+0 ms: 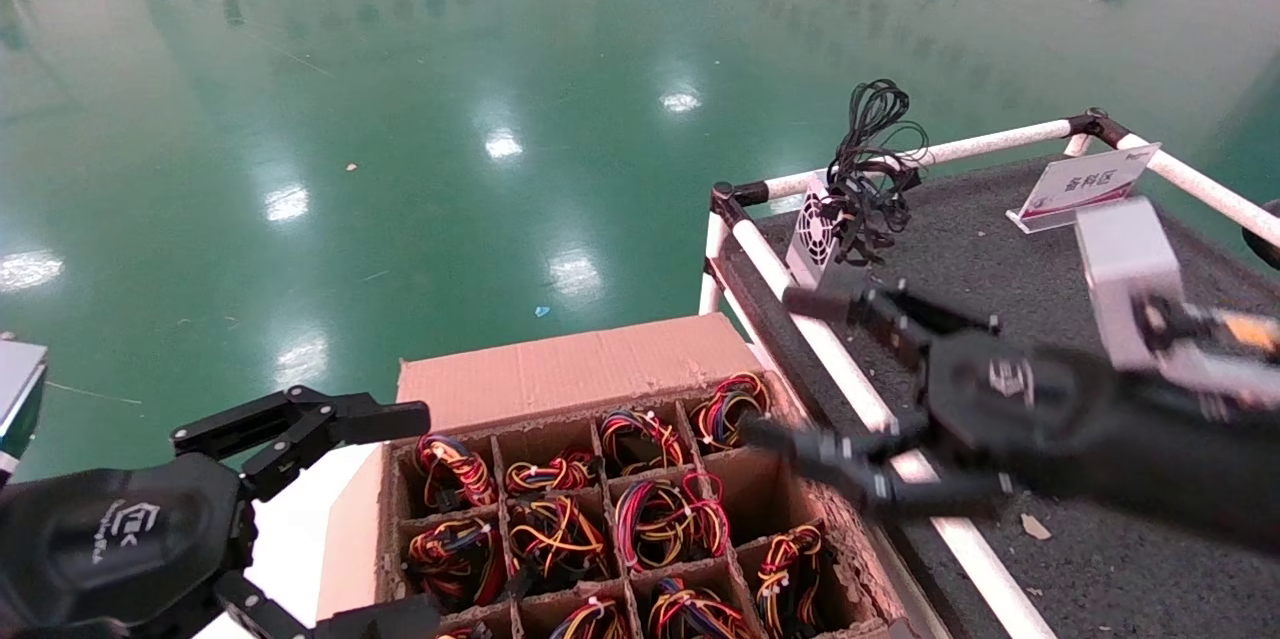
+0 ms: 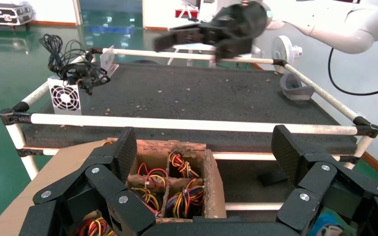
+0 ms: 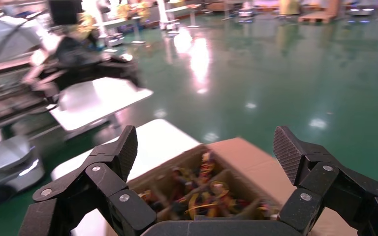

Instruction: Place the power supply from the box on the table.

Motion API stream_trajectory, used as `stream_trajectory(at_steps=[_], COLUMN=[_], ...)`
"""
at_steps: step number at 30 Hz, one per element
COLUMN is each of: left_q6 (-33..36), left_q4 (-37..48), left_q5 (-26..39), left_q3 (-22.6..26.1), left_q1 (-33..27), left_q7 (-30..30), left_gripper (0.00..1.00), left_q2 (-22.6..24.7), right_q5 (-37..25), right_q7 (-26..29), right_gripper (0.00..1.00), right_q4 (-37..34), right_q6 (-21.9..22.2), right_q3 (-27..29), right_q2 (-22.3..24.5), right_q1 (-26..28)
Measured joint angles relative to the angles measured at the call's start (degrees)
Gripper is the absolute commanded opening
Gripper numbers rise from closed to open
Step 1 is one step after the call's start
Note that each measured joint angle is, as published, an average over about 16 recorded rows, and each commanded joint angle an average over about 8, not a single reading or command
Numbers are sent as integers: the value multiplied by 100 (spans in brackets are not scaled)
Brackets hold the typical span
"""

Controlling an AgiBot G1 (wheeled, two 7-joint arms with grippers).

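The power supply (image 1: 822,229) stands upright on the far left corner of the table (image 1: 980,229), fan grille facing the box, its black cables (image 1: 872,164) piled on top. In the left wrist view the power supply (image 2: 65,97) sits just behind the table's (image 2: 187,93) white rail. My right gripper (image 1: 785,369) hangs open and empty over the rail between table and box (image 1: 570,364). The right wrist view looks down on the box (image 3: 256,162) past my right gripper (image 3: 204,145). My left gripper (image 1: 400,514) is open at the box's near left; its wrist view shows it (image 2: 204,147) above the box (image 2: 215,187).
The box's cells hold units with red-yellow-orange wire bundles (image 1: 660,509). A white sign holder (image 1: 1085,184) stands at the table's far side. A grey curved part (image 2: 295,88) lies near the far rail. White rails (image 1: 830,349) edge the table. Green floor lies beyond.
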Motion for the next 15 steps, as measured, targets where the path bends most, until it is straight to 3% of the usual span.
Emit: stream_trajectory(at_steps=[15], left_q6=[-1], left_q4=[1], left_q5=[-1], left_q3=[0], left_q1=[1], left_q7=[0], left_gripper=[100], left_q2=[0], right_q5=[434], right_q7=[-155], right_gripper=[100], right_q4=[1161], right_q6=[-531], right_q3=[264], right_q2=[459], right_q1=[-849])
